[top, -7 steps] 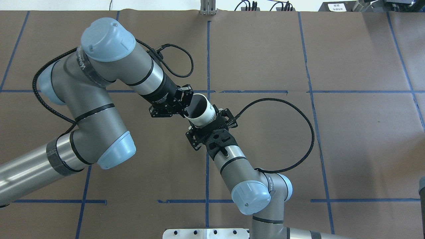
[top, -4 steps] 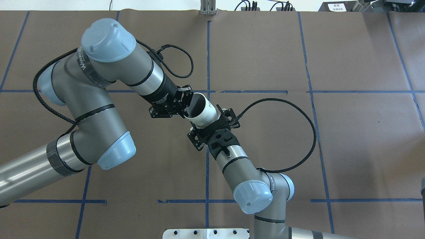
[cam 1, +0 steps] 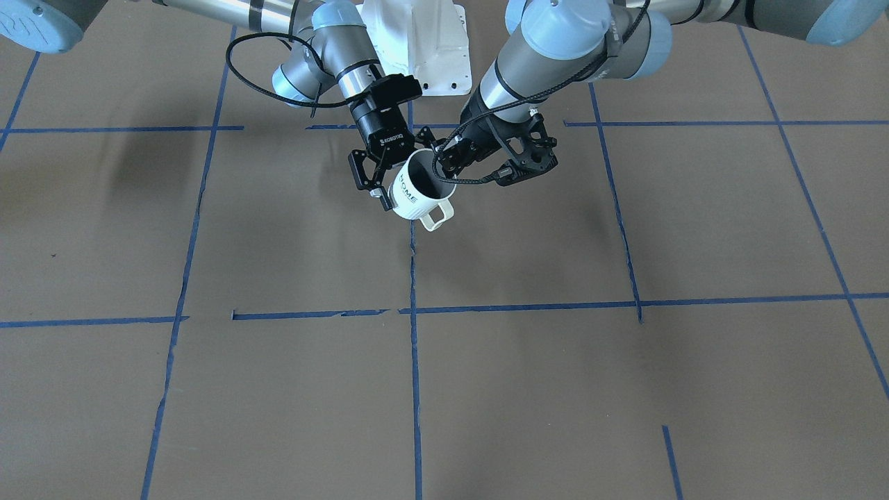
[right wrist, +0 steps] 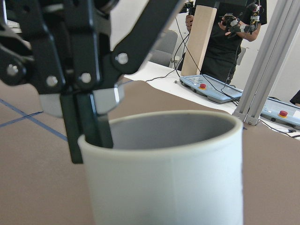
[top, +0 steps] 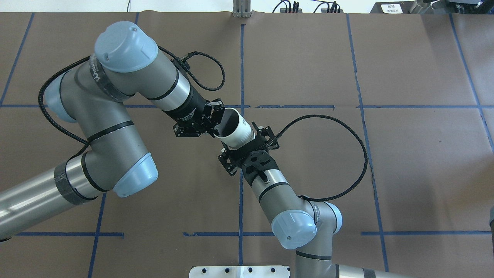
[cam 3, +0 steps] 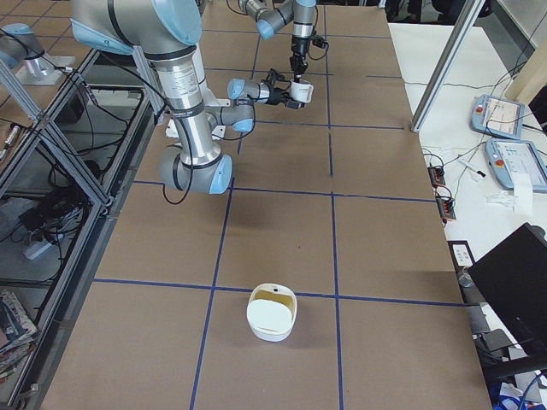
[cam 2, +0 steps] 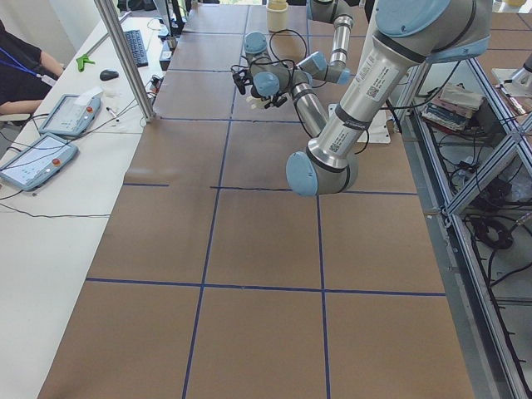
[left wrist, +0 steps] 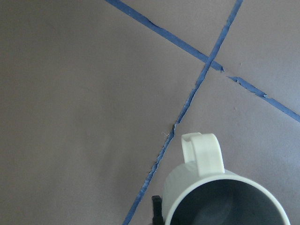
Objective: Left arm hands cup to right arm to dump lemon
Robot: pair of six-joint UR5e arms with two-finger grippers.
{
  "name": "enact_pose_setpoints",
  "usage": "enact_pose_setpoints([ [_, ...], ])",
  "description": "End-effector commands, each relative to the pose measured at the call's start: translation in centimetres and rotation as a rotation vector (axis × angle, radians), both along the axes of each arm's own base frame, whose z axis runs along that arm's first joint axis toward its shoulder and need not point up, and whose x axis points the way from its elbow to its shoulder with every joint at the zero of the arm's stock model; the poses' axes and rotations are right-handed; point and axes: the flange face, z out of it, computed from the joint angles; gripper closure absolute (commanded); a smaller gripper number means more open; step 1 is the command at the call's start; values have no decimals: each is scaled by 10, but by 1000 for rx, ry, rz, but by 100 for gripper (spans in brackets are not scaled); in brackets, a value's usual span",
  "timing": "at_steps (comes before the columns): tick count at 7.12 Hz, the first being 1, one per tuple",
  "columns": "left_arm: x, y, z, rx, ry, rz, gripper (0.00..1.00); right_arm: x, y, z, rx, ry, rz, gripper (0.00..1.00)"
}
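The white cup (top: 236, 129) with "HOME" lettering (cam 1: 415, 187) hangs in the air above the table's middle, tilted, with its handle pointing away from the robot. My left gripper (top: 217, 122) is shut on the cup's rim. One finger (right wrist: 89, 126) is inside the mouth and the other is outside. My right gripper (top: 243, 142), lettered ROBOTIQ, has its jaws on either side of the cup's body but is open. The left wrist view looks down into the cup's grey inside (left wrist: 220, 206). The lemon does not show in any view.
A white bowl (cam 3: 272, 316) stands on the brown paper toward the table's end on my right. Blue tape lines (top: 241, 69) cross the table. Teach pendants (cam 3: 500, 115) and a metal post (cam 2: 125, 58) are on the operators' side.
The right arm shifted slightly to the right and toward the robot. The cup stayed in the left gripper. The left arm stayed put.
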Motion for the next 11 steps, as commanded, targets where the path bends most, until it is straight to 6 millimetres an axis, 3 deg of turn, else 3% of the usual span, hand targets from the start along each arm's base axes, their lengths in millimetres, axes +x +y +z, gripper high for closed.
enact_pose_setpoints([
  [1, 0, 0, -1, -2, 1, -1, 100, 0, 0, 0, 0, 1, 0, 0],
  [4, 3, -4, 5, -11, -12, -7, 100, -1, 1, 0, 0, 1, -2, 0],
  [6, 6, -18, 13, -27, -35, -24, 100, -1, 2, 1, 0, 2, -3, 0],
  [7, 2, -36, 12, -35, -44, -48, 100, -2, 3, 1, -1, 4, -5, 0],
  [8, -7, -57, 19, -50, -61, -80, 100, -3, 5, 1, 0, 2, -8, 0],
  [9, -32, -83, 32, -56, -78, -122, 100, -2, 4, 1, 0, -6, -9, 1],
  [11, -56, -98, 74, 8, -131, -96, 100, 4, 0, -6, -2, -33, -3, 1],
])
